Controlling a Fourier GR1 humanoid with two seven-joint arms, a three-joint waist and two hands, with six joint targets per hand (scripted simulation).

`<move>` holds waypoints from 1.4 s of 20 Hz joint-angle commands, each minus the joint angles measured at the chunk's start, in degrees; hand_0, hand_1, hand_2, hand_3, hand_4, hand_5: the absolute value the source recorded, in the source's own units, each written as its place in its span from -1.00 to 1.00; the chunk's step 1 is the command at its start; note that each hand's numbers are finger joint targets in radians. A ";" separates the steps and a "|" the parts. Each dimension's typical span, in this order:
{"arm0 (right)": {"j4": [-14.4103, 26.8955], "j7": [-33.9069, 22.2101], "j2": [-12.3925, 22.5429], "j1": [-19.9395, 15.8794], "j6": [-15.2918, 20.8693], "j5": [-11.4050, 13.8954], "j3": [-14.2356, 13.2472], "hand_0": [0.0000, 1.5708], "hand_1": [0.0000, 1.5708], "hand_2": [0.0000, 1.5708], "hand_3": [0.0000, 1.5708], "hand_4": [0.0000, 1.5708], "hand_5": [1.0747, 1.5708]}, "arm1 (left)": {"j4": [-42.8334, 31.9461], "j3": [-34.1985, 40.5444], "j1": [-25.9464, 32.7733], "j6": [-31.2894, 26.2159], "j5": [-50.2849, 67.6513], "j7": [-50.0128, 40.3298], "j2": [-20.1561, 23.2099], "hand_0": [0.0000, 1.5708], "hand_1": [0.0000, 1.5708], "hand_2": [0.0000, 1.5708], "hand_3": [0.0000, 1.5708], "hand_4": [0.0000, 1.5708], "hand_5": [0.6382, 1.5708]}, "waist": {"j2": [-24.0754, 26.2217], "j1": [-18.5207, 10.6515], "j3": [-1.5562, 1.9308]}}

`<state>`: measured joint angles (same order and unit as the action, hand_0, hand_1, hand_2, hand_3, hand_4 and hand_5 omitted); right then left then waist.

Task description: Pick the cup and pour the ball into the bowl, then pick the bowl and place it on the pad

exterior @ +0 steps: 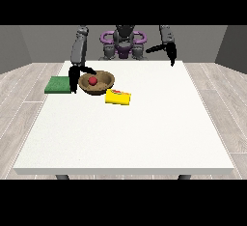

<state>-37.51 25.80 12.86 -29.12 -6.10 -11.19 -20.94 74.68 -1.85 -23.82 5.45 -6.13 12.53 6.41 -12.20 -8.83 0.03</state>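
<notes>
Gripping the bowl (98, 87) holding the ball (92, 80), the hand at the view's left (77, 75) clasps its rim.

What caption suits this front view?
Red ball in brown bowl, yellow cup on its side, hand at view's left at bowl's rim.

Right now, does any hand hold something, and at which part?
The hand at the view's left is at the left rim of the bowl; a closed hold cannot be told. The other hand holds nothing.

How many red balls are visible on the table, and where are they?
1. The red ball lies inside the brown bowl, left of the yellow cup, which lies on its side. Another ball inside the cup would be hidden.
</notes>
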 commanded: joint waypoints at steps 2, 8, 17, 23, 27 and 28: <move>5.31 4.15 -1.77 -3.06 1.93 0.67 0.86 -1.00 -1.00 -1.00 -1.00 -0.84 0.97 | 2.95 -0.40 0.75 -0.34 -0.44 -1.78 -0.61 -1.00 -1.00 -1.00 -1.00 -1.00 0.99 | -0.34 -0.37 0.01; 10.65 -1.29 1.12 1.30 9.39 0.56 -2.28 0.85 0.85 1.00 -1.00 -0.40 0.76 | 6.93 -0.04 -0.68 -3.60 1.46 -2.56 1.54 -1.00 -1.00 -1.00 -1.00 -0.90 1.00 | -4.15 -3.63 0.00; 6.28 -5.78 3.61 6.89 28.07 13.36 6.24 1.00 1.00 1.00 0.76 0.16 0.97 | 5.29 -1.52 -1.88 -4.47 2.04 -4.15 -0.44 -1.00 -1.00 -1.00 -1.00 0.05 0.84 | 0.36 -7.44 -0.29; 1.78 -25.51 5.58 1.00 27.89 16.56 11.48 1.00 1.00 1.00 0.24 0.05 0.96 | -4.83 5.46 2.24 -6.92 5.52 -0.18 3.70 -1.00 -1.00 -1.00 -1.00 0.25 0.68 | 9.84 -0.80 -0.22; -1.82 -37.82 5.12 -3.08 25.20 19.13 16.06 1.00 1.00 1.00 0.11 0.02 0.97 | -8.76 4.52 9.18 -5.09 4.06 0.96 1.50 -1.00 -1.00 -1.00 -1.00 0.28 0.65 | 18.39 3.97 -0.15; -2.27 -38.75 8.73 -5.46 20.62 18.58 15.74 1.00 1.00 1.00 0.14 0.03 0.98 | -9.89 6.42 4.82 -1.88 3.20 1.32 1.75 -1.00 -1.00 -1.00 -1.00 0.28 0.64 | 15.01 7.10 -0.13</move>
<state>-37.64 -4.23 18.93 -30.80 19.03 6.08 -7.73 68.63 2.42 -19.33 1.12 -2.31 12.44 7.98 0.68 -7.15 -0.35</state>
